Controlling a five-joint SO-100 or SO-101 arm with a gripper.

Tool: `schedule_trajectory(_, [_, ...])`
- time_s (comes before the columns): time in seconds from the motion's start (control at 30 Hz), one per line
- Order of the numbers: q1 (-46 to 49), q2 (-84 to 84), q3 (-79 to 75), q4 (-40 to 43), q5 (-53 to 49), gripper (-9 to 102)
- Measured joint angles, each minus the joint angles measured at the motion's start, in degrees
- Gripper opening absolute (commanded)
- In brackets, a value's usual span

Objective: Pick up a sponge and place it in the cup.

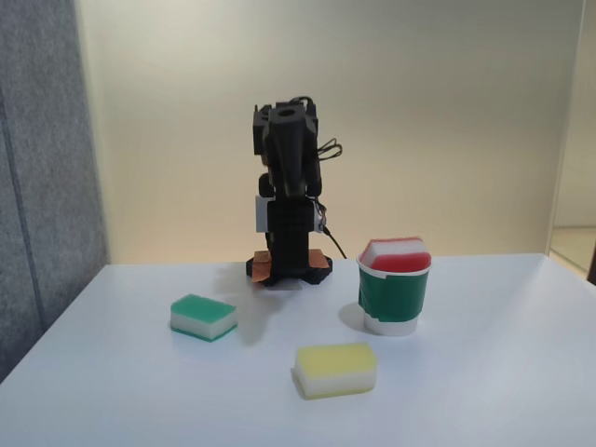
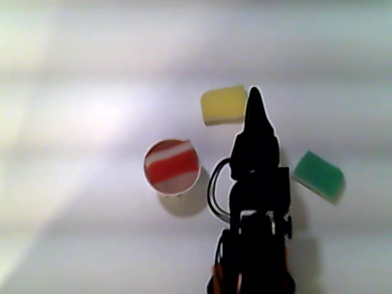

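The red and white sponge (image 1: 398,253) stands on edge inside the green-banded white cup (image 1: 394,298), with its top poking above the rim. From above, the sponge (image 2: 173,166) fills most of the cup's round mouth (image 2: 146,168). My black arm (image 1: 287,186) is folded up at the back of the table, left of the cup in the fixed view. In the other view my gripper (image 2: 254,101) tapers to a single point, shut with nothing in it, well apart from the cup and beside the yellow sponge.
A green-topped sponge (image 1: 203,317) lies front left of the arm's base, also seen from above (image 2: 318,174). A yellow-topped sponge (image 1: 336,368) lies nearer the table's front edge (image 2: 223,104). A grey panel (image 1: 37,186) stands along the left side.
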Motion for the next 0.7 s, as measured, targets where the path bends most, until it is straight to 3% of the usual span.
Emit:
schedule_trajectory(0.53, [-1.4, 0.4, 14.2, 0.3, 0.3, 0])
schedule_trajectory(0.7, [-1.4, 0.6, 15.3, 8.6, -1.5, 0])
